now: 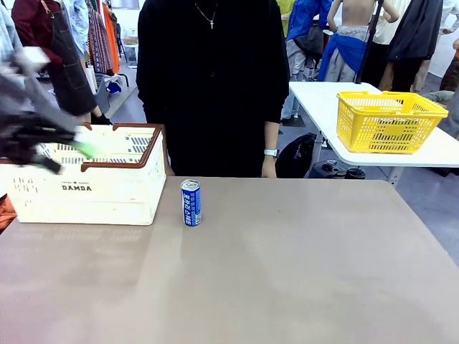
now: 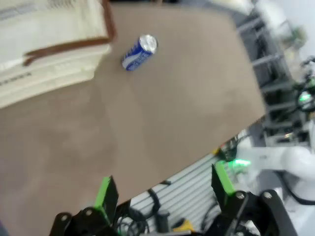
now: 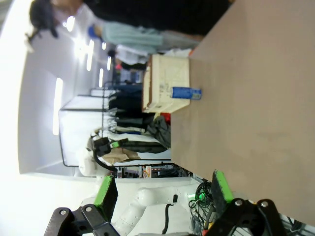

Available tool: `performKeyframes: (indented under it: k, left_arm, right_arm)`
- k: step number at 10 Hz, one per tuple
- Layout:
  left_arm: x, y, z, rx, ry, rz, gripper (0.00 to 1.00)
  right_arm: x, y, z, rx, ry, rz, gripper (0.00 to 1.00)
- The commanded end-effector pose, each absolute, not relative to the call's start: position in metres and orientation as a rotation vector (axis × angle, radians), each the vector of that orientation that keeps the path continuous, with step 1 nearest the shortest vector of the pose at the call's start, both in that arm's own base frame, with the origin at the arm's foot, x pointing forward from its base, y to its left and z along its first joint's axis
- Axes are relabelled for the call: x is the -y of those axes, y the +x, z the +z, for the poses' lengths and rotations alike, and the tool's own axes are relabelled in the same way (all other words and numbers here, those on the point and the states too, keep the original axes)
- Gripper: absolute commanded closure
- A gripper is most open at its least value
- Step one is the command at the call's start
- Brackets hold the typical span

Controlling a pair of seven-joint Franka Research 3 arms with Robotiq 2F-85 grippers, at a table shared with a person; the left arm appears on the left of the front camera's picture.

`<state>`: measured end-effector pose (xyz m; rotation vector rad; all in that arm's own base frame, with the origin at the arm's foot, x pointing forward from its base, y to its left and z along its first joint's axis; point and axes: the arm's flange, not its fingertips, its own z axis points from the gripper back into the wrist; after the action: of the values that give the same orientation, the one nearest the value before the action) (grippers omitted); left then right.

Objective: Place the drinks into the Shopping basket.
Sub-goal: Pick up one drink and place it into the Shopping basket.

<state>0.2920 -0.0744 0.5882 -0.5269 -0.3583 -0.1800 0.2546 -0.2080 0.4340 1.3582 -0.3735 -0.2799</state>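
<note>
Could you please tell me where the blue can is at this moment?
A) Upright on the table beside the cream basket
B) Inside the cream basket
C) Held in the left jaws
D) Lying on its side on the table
A: the blue can stands upright on the table, just to the right of the cream basket and apart from it.

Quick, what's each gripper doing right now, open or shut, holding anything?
Left gripper: open, holding nothing.
Right gripper: open, holding nothing.
</note>
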Motion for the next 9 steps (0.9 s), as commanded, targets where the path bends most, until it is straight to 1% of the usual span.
performKeyframes:
  k: [1,2,3,4,5,7,8,9]
  left_arm:
    - [0.126,0.344,0.571,0.264,-0.29,-0.248,0.0]
    - [0.158,0.346,0.563,0.315,-0.213,-0.239,0.0]
    - [0.18,0.339,0.558,0.302,-0.197,-0.281,0.0]
    - [0.186,0.333,0.557,0.349,-0.241,-0.261,0.0]
    - [0.194,0.329,0.555,0.313,-0.234,-0.305,0.0]
    - [0.194,0.329,0.555,0.313,-0.234,-0.305,0.0]
    - [0.202,0.335,0.55,0.317,-0.228,-0.32,0.0]
    - [0.214,0.357,0.55,0.309,-0.236,-0.273,0.0]
  right_arm:
    - [0.209,0.255,0.436,0.397,1.364,-0.262,0.0]
    - [0.209,0.255,0.436,0.397,1.364,-0.262,0.0]
    - [0.209,0.255,0.436,0.397,1.364,-0.262,0.0]
    - [0.209,0.255,0.436,0.397,1.364,-0.262,0.0]
    - [0.209,0.255,0.436,0.397,1.364,-0.262,0.0]
    - [0.209,0.255,0.436,0.397,1.364,-0.262,0.0]
    - [0.209,0.255,0.436,0.397,1.364,-0.262,0.0]
    - [0.209,0.255,0.436,0.397,1.364,-0.262,0.0]
